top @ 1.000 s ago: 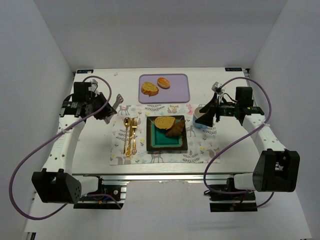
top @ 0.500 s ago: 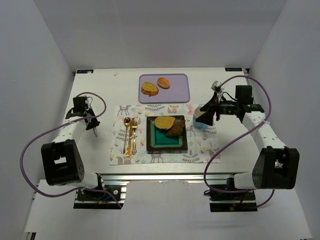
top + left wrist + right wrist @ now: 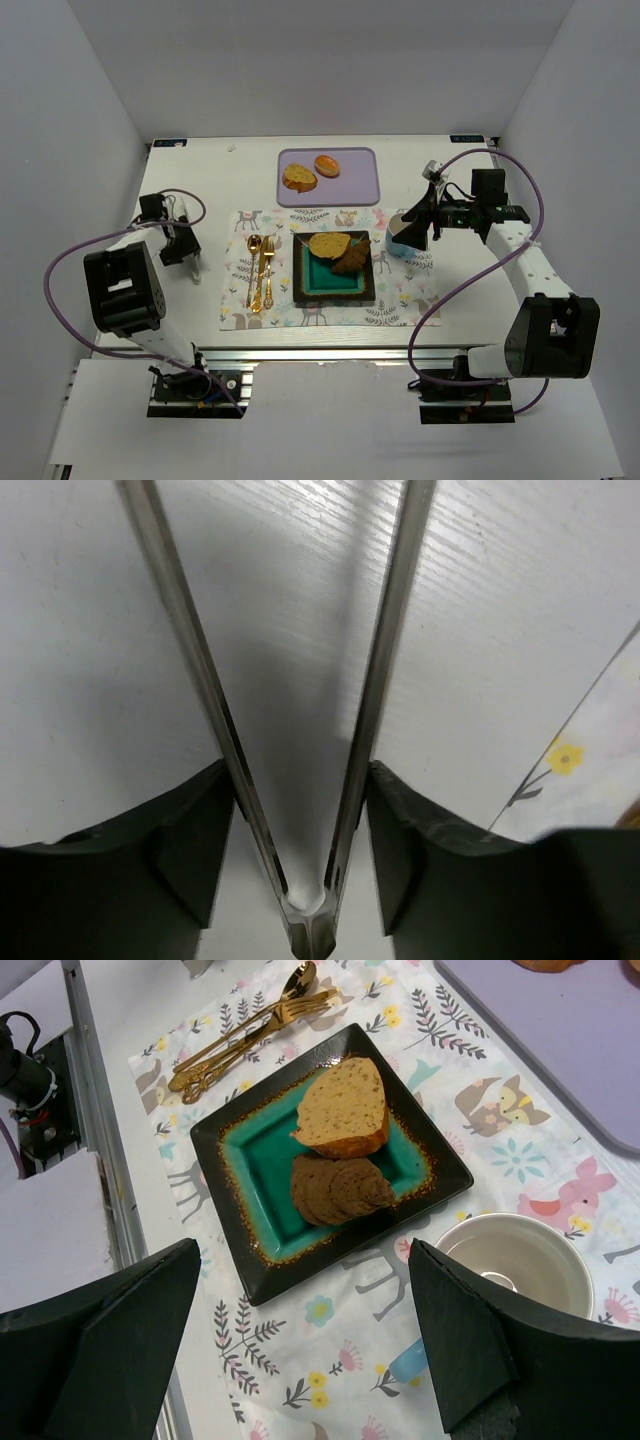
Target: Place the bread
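Nearest the bases: plate [image 3: 235, 1215], black rim and teal centre, sits mid-placemat [image 3: 400, 295]. Two pieces of bread on it: light slice [image 3: 345, 1105] on the far half, long axis roughly left-right in the top view. Dark croissant [image 3: 340, 1188] overlaps its near-right edge and lies diagonal. Gold cutlery [image 3: 260, 270] is just left of the plate, on the mat.

Left gripper [image 3: 300, 780] is low over bare table [image 3: 200, 310], off the mat's left edge and well apart from the plate. Fingers are partway apart, each pad against one arm of the metal tongs [image 3: 386, 650]. Tongs splay into a wide V with nothing between the tips. Can't tell if that contact carries real clamp force or the arms just rest against the pads.

Right gripper [image 3: 300, 1245] hovers by the light-blue mug [image 3: 530, 1255], fingers spread wide, holding nothing. It's the nearer arm to the plate. Plated bread lies to its left, slightly nearer the bases.

Far side: lilac tray [image 3: 355, 185] has a toast slice [image 3: 299, 177] and a bun [image 3: 327, 165], side by side, not touching.

My read: bread's on the plate, so this looks like the tongs put-down. If more bread goes over, the left arm has the tool but the longer reach: tray is ahead and to its right.
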### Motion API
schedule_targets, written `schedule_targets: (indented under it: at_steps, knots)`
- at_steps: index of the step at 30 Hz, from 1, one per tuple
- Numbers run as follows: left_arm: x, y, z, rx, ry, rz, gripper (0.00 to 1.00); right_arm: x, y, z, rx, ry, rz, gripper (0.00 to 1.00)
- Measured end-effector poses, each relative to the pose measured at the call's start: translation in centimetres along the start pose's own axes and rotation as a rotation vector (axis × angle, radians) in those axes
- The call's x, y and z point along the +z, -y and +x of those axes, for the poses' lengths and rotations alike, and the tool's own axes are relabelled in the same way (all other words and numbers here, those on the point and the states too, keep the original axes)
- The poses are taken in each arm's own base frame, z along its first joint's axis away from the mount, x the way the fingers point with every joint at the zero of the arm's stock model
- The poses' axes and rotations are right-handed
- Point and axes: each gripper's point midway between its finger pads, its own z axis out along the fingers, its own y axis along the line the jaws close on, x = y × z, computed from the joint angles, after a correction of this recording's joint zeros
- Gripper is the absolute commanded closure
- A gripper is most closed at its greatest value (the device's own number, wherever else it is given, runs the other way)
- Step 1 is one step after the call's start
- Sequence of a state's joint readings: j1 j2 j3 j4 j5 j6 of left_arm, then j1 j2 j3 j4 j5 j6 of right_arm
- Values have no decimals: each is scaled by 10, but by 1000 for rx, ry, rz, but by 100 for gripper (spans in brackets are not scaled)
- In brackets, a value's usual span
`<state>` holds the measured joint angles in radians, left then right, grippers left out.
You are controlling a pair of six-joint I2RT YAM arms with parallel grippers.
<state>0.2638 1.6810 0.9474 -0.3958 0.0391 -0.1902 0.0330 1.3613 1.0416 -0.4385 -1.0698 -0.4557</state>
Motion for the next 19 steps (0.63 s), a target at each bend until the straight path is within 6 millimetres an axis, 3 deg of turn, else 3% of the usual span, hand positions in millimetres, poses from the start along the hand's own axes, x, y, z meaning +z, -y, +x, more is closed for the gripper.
schedule_targets:
  at_steps: [1, 2, 5, 9, 14, 19]
  knots:
    - [-1, 0, 0, -1, 0, 8, 14, 0, 0, 0, 3, -2, 1, 11]
    - [-3, 0, 1, 4, -2, 13, 9, 0, 0, 0, 5, -3, 1, 11]
    - [-18, 2, 0, -12, 10, 27, 7, -1, 1, 0, 10, -11, 10, 11]
    - [-56, 10, -18, -28, 109, 62, 3, -4, 9, -2, 36, -33, 65, 11]
    - [-122, 31, -47, -62, 305, 171, 2, -13, 38, -8, 131, -60, 250, 11]
    - [-191, 73, -62, -64, 497, 424, 2, -21, 66, -14, 213, -39, 404, 11]
